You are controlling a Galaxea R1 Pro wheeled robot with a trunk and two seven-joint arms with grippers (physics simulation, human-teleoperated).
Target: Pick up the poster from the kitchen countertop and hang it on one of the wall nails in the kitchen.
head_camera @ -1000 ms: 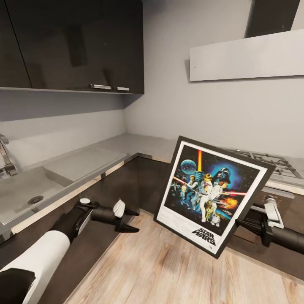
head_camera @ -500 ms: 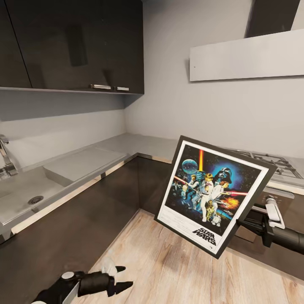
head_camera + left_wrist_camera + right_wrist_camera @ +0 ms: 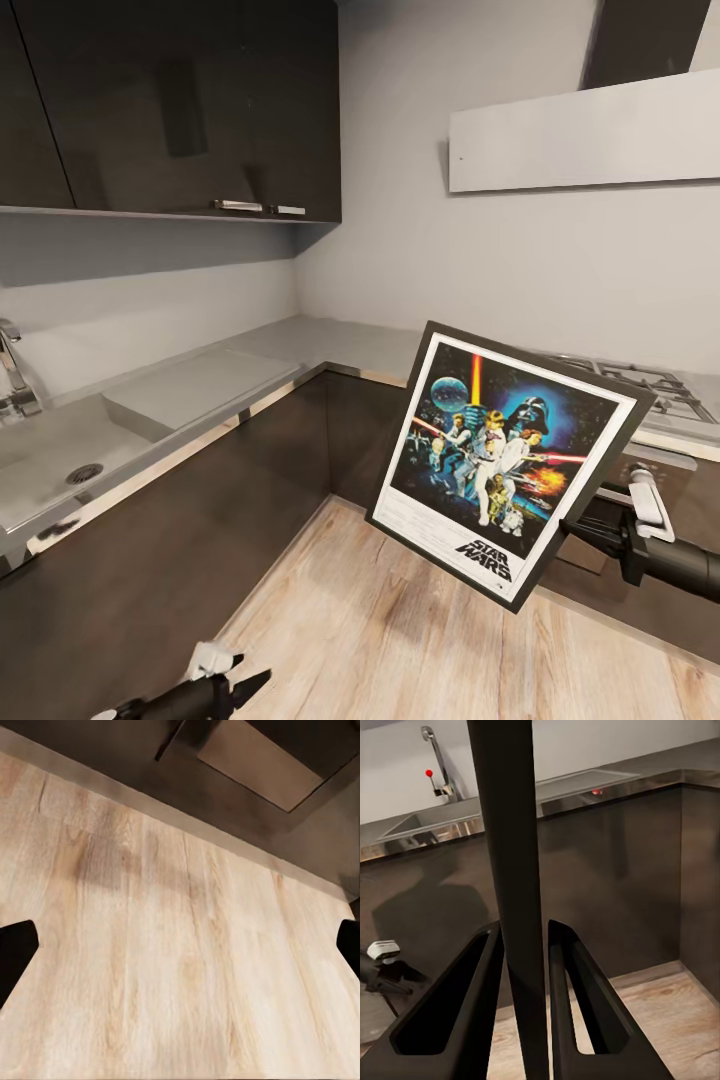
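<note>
The poster (image 3: 500, 460), black-framed with a white border and "STAR WARS" lettering, hangs tilted in the air in front of the hob corner. My right gripper (image 3: 578, 528) is shut on its lower right edge. In the right wrist view the poster (image 3: 506, 870) is an edge-on dark strip pinched between both fingers (image 3: 577, 1012). My left gripper (image 3: 238, 682) is low over the wood floor, open and holding nothing; its fingertips (image 3: 15, 952) stand far apart. The grey countertop (image 3: 300, 345) runs along the wall. A tiny dark speck (image 3: 461, 157) sits by the hood's left end; I cannot tell whether it is a nail.
Dark upper cabinets (image 3: 170, 100) hang at the left, and a white hood (image 3: 590, 130) at the right. The sunken sink (image 3: 60, 470) with its tap (image 3: 12, 375) lies at the left, and the gas hob (image 3: 650, 390) behind the poster. Pale plank floor (image 3: 400, 640) lies between the cabinet fronts.
My left arm has dropped from cabinet-front height to the bottom edge of the head view, still open. The poster and right gripper have barely shifted.
</note>
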